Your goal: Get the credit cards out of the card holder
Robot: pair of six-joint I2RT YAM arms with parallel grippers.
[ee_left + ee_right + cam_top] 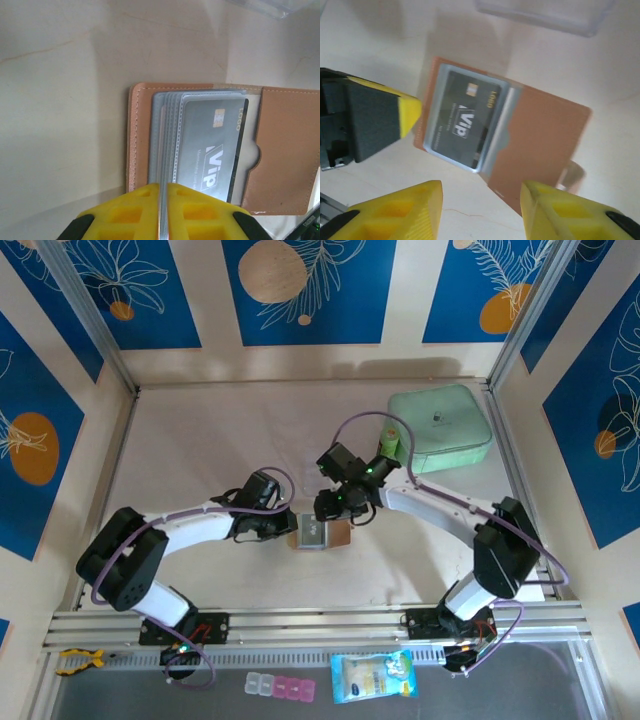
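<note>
Pinching a grey sleeve (167, 135) of the card holder (285, 150) with left gripper (160, 192) narrow, bottom centre; right gripper (480, 200) held wide, lower frame.

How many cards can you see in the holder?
1: a dark card on top in the open holder. The sleeves stacked beneath may hide more.

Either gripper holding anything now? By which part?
Left gripper is shut on the card holder, pinching one grey pocket leaf by its near edge. Right gripper is open above the holder, holding nothing.
</note>
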